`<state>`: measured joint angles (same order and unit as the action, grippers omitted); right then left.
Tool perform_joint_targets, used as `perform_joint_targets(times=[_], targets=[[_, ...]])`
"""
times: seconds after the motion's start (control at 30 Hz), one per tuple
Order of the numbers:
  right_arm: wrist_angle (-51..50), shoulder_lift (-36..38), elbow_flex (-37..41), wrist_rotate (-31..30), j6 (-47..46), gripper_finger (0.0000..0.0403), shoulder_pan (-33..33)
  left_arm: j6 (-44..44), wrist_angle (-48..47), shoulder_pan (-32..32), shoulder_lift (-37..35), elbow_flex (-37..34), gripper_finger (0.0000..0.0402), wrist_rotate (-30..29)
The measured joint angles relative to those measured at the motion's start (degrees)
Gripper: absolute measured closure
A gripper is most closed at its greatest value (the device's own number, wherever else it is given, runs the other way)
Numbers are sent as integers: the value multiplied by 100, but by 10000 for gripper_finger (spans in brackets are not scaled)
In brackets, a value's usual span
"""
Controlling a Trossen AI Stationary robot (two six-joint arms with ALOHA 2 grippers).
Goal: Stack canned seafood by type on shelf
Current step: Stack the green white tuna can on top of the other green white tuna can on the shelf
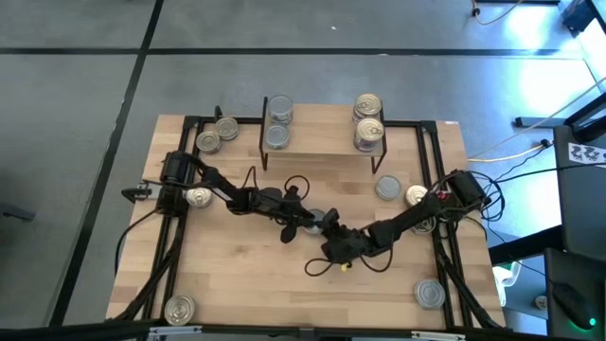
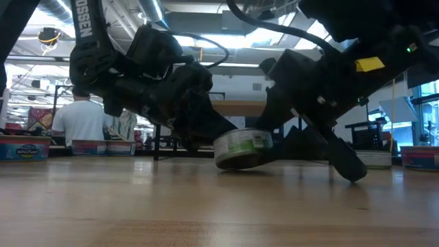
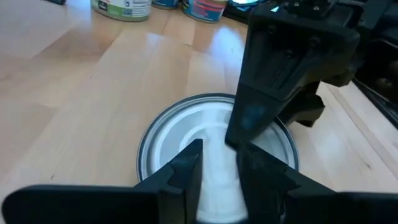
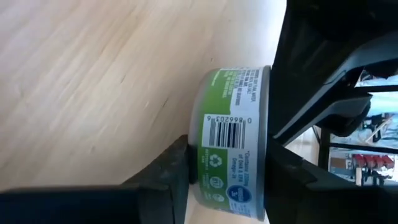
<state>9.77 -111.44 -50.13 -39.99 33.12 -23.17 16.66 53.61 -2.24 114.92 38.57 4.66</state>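
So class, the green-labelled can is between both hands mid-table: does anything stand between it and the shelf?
Nothing visible does. The can sits mid-table, gripped by both the left hand and right hand. The bare table runs clear to the shelf; a loose can lies off to the right.

Two matte-black jointed robot arms, left arm point(image 1: 222, 192) and right arm point(image 1: 417, 220), built of blocky angular housings. Thin black cables point(image 1: 295, 182) loop loosely beside the links. White block lettering point(image 2: 82, 18) runs along one upper link; a small yellow label point(image 2: 370, 64) and a green indicator light point(image 2: 411, 49) mark another housing.
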Motion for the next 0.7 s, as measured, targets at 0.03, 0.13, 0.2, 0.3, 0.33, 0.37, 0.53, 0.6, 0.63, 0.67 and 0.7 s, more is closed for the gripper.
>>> perform_joint_targets(times=[0.03, 0.13, 0.2, 0.3, 0.33, 0.37, 0.53, 0.6, 0.63, 0.67, 0.7], targets=[[-7, 19, 0, 1, -63, 259, -9, -70, -69, -4, -79, 0, 301, 3], [-46, 205, 0, 6, -330, 259, -47, -340, -364, -16, -359, -4, 301, 45], [-187, 380, 20, -74, -449, 259, -73, -540, -634, -42, -628, -7, 301, 63], [-443, 760, 46, -64, -462, 259, -71, -889, -1243, -57, -1121, -4, 301, -108], [-500, 922, 46, -31, -458, 259, -68, -992, -1499, -54, -1292, -4, 301, -213], [-573, 1085, 46, -49, -452, 259, -66, -1101, -1734, -48, -1479, -5, 301, -306], [-744, 1787, 32, -120, -116, 259, 6, -1541, -2819, -76, -2417, 6, 302, -837], [-728, 2072, 24, -150, 49, 259, 61, -1751, -3135, -123, -2750, -4, 302, -938], [-671, 2182, 20, -161, 177, 259, 126, -1839, -3328, -159, -2958, 0, 302, -989], [-628, 2286, 13, -173, 248, 259, 196, -1874, -3556, -185, -3157, 1, 302, -1067], [-637, 2388, 8, -170, 300, 259, 288, -1882, -3738, -210, -3340, 5, 302, -1161]])
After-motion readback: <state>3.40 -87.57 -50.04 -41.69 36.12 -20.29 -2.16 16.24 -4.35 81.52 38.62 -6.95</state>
